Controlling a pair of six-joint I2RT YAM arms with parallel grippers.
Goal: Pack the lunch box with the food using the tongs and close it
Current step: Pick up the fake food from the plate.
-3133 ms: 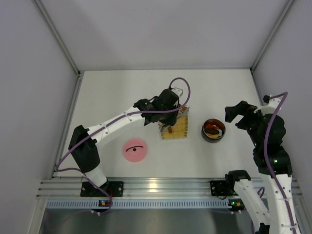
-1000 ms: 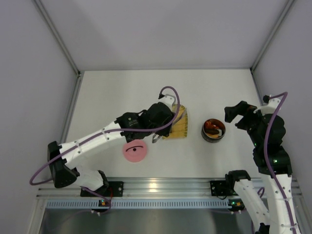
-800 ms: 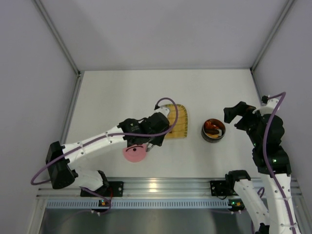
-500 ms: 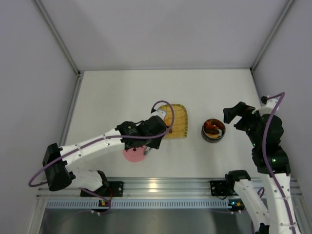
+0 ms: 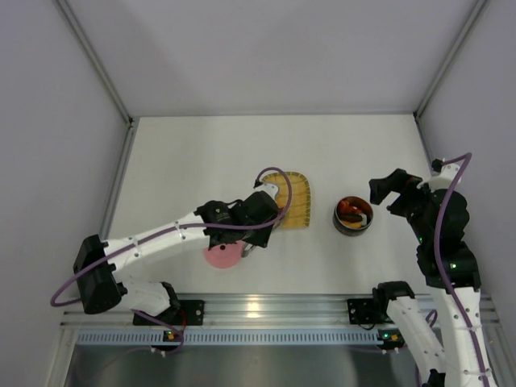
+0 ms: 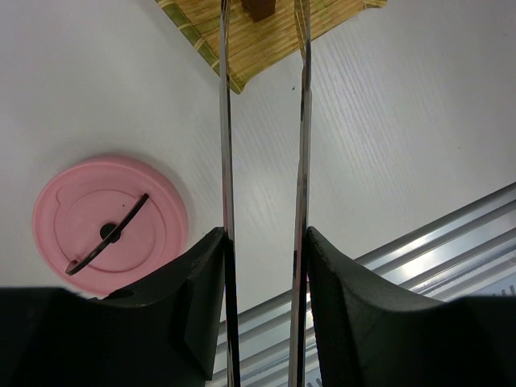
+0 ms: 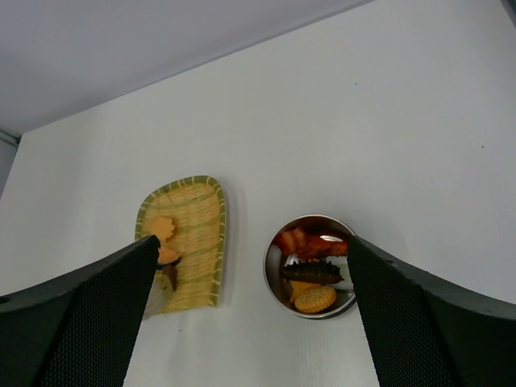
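My left gripper (image 5: 256, 216) is part open around the tongs (image 6: 224, 121), whose two slim silver arms run between its fingers (image 6: 193, 282) and reach the near corner of the yellow woven tray (image 6: 266, 40). A brown piece of food (image 6: 258, 6) lies at the tongs' tips. The pink lid (image 6: 109, 222) with its black handle lies flat on the table, left of the tongs. The round steel lunch box (image 7: 314, 266) stands uncovered with orange, dark and round pieces inside. My right gripper (image 7: 251, 250) hangs open high above it, empty.
The yellow woven tray (image 5: 292, 199) lies between the pink lid (image 5: 222, 255) and the lunch box (image 5: 353, 214), with an orange piece (image 7: 161, 228) on it. An aluminium rail (image 5: 258, 309) runs along the near edge. Grey walls close in three sides.
My left arm has drawn back from over the tray toward the near left, taking the tongs with it, and now sits beside the pink lid. The right arm has not moved.
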